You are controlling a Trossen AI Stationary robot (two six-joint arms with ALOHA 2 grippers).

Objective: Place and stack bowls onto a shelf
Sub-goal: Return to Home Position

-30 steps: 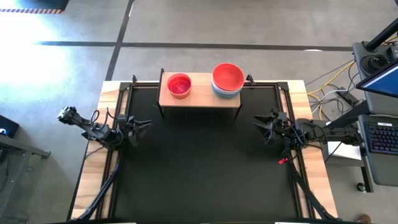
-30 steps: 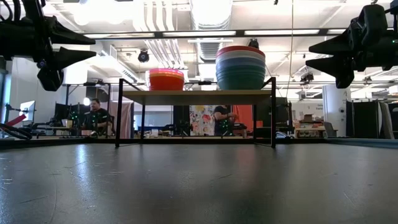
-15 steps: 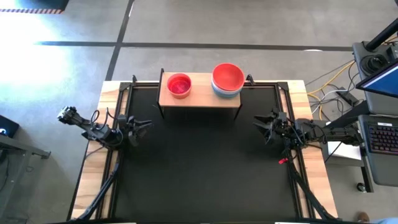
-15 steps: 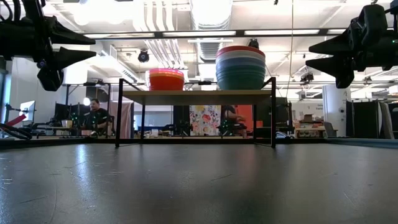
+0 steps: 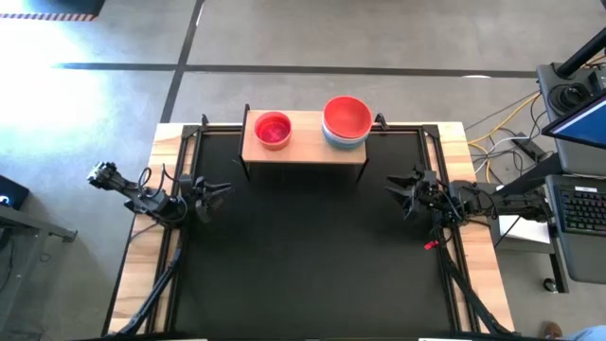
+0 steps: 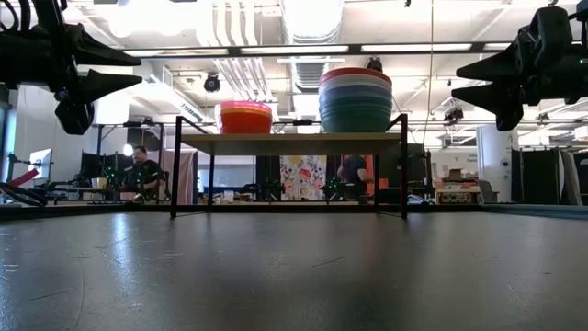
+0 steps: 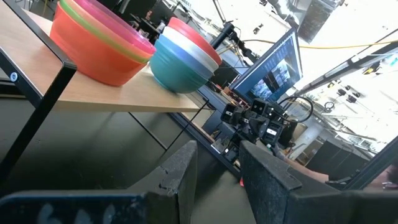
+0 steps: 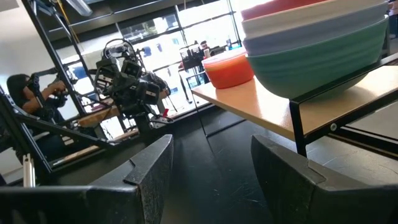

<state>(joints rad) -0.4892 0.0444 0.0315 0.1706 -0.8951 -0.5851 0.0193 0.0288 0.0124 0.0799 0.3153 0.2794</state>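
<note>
Two stacks of bowls stand on the light-wood shelf [image 5: 305, 148] at the table's far edge. The stack of smaller bowls [image 5: 273, 130], orange-red outside with green and magenta rims [image 7: 99, 43], is on its left half. The stack of larger bowls [image 5: 347, 121], red over white, blue-grey and teal [image 6: 356, 99], is on its right half. My left gripper [image 5: 220, 192] hovers open above the mat's left edge, holding nothing. My right gripper [image 5: 393, 189] hovers open above the mat's right edge, also holding nothing. Both point toward the table's middle.
The black mat [image 5: 308, 256] covers the table between the arms. The shelf's thin black legs [image 6: 175, 170] stand on it at the far side. A desk with a laptop [image 5: 579, 123] stands beyond the table's right edge. People [image 6: 142, 170] are in the room behind.
</note>
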